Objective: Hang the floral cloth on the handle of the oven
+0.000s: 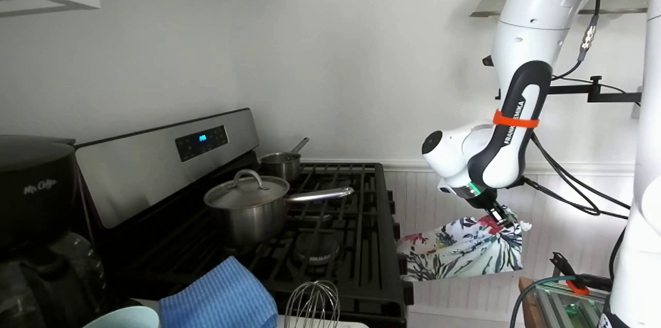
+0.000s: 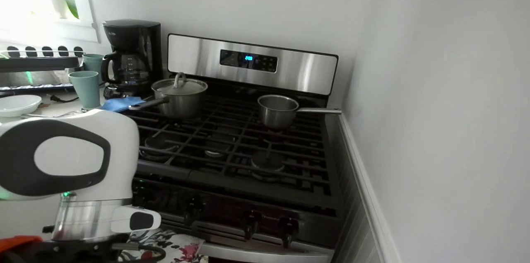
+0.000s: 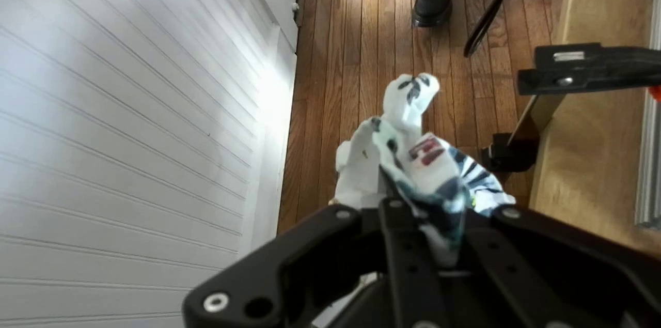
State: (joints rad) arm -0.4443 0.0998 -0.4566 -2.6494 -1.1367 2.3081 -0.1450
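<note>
The wrist view shows the gripper (image 3: 439, 219) with its two fingers (image 3: 408, 266) pinching a bunch of the floral cloth (image 3: 413, 155); a short crumpled tip stands out past them. In an exterior view, the rest of the floral cloth (image 1: 459, 250) goes to the left from the gripper, toward the oven (image 1: 390, 268). Its long axis there is nearly level, so it does not fall straight down from the grip. From this I judge that the left end has some support, probably the oven handle (image 2: 265, 254). In an exterior view, where this bar is low at the near side, the floral cloth (image 2: 186, 247) hides its left part; whether it goes around the bar or is only in front of it, I cannot say.

The next move seems to depend on this. If the end is well caught, the gripper may let go; if not, the held side should first come toward the oven and over the bar.

The floral cloth is white and looks thin, with red flowers and blue and green leaves. It is gathered in folds at the grip and smoother toward the oven.
</note>
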